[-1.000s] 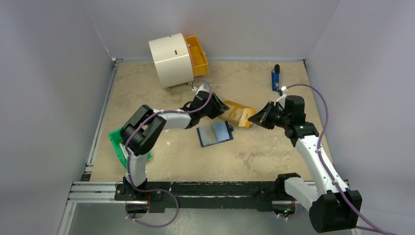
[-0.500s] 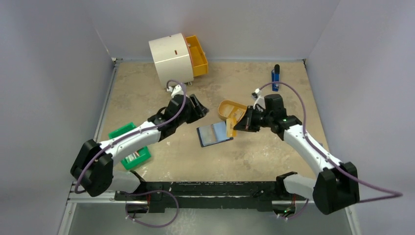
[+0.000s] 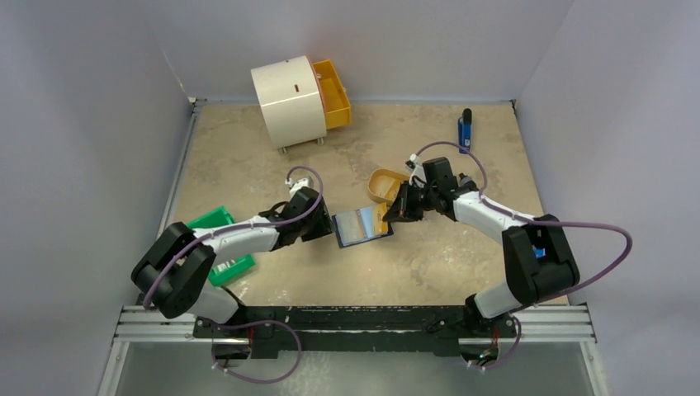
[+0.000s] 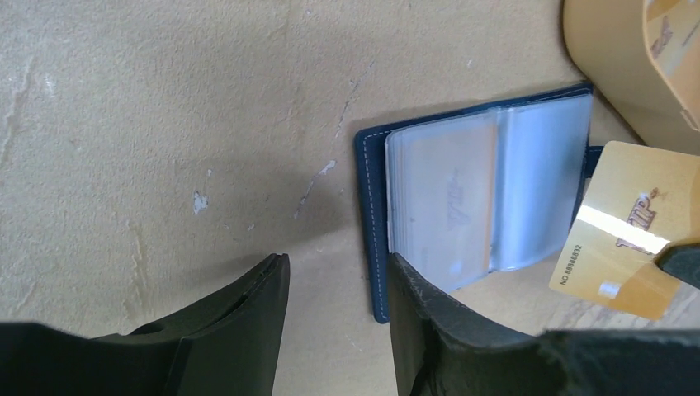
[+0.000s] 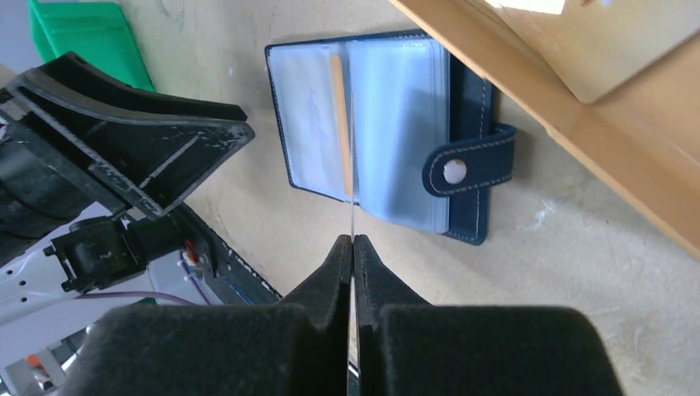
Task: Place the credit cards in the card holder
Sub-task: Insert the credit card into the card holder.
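Note:
The card holder lies open on the table, navy with pale clear pockets; it also shows in the left wrist view and the right wrist view. One tan card sits inside a left pocket. My right gripper is shut on a gold credit card, held just over the holder's right side; in the right wrist view the card is edge-on between the shut fingers. My left gripper is open and empty at the holder's left edge, one finger touching or over it. Another card lies in the orange tray.
The orange oval tray sits just behind the holder, close to my right gripper. A green box lies under my left arm. A white round drawer unit with an orange drawer stands at the back, and a blue object at the back right.
My right gripper has carried the gold card leftward from the tray to the holder's right side. My left gripper has moved back toward me and down to the holder's left edge.

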Robot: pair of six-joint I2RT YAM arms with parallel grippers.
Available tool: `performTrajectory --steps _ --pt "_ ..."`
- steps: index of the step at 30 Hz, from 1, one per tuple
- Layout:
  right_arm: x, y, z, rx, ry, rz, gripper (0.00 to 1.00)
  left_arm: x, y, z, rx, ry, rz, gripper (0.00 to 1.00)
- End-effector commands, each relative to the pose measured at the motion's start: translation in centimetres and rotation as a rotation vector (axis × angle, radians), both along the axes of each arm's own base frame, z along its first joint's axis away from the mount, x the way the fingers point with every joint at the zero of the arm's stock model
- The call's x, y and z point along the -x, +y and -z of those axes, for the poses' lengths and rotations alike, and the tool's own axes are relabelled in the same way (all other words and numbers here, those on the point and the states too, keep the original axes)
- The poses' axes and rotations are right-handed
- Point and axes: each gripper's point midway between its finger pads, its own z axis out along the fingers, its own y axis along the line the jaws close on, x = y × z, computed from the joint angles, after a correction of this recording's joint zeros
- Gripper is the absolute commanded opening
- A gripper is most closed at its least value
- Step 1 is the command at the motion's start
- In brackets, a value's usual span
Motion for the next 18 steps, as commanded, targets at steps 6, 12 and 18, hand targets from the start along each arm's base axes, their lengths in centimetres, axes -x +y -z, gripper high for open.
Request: performTrajectory --steps 6,12,18 --pt "-2.3 2.1 -0.9 -0.074 -0.108 -0.091 0.00 -2.2 -1.7 0.3 -0.012 -0.026 0.025 0.43" --pt "-2.5 2.8 0.0 -0.086 -0.093 -0.107 0.00 -2.8 -2.6 0.5 -0.009 -0.022 0.050 0.40" --pt "-2.0 3.6 0.1 -0.100 -0.070 -0.110 0.00 -3.5 -3.1 0.7 -0.012 -0.019 0.057 0.38"
